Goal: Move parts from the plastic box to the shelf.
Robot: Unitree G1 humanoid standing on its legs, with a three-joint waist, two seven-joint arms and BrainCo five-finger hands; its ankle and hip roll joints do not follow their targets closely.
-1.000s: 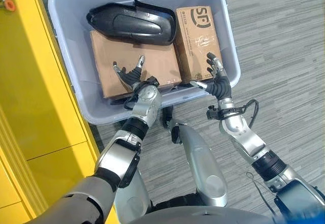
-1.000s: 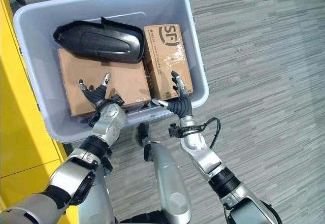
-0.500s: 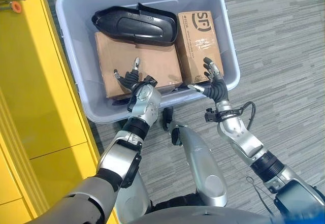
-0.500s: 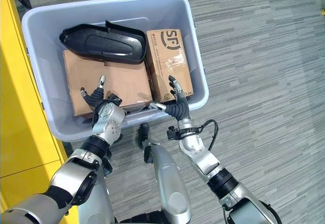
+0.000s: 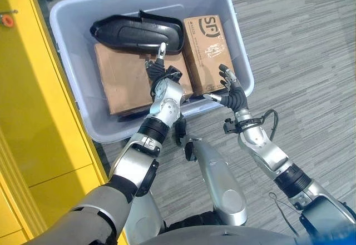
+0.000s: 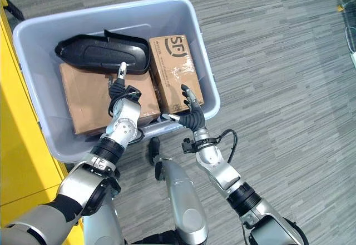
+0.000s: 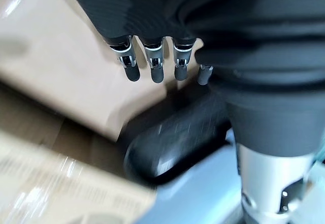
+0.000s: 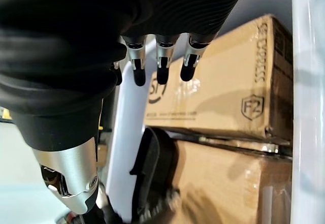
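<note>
A yellow shelf unit [image 5: 33, 106] runs down the left, its side just beside the plastic box's [image 5: 72, 114] left wall. In the box a large flat carton [image 5: 119, 81] fills the left half, the black moulded part [image 5: 136, 33] lies across its far edge, and a smaller carton [image 5: 207, 50] stands along the right wall, bearing black printed lettering and a taped label. The left hand [image 5: 161, 81] hangs over the large carton with fingers straight and relaxed, holding nothing. The right hand [image 5: 229, 92] hovers at the near right rim, fingers spread loose, empty. Grey striped floor [image 5: 300, 50] lies open to the right.
</note>
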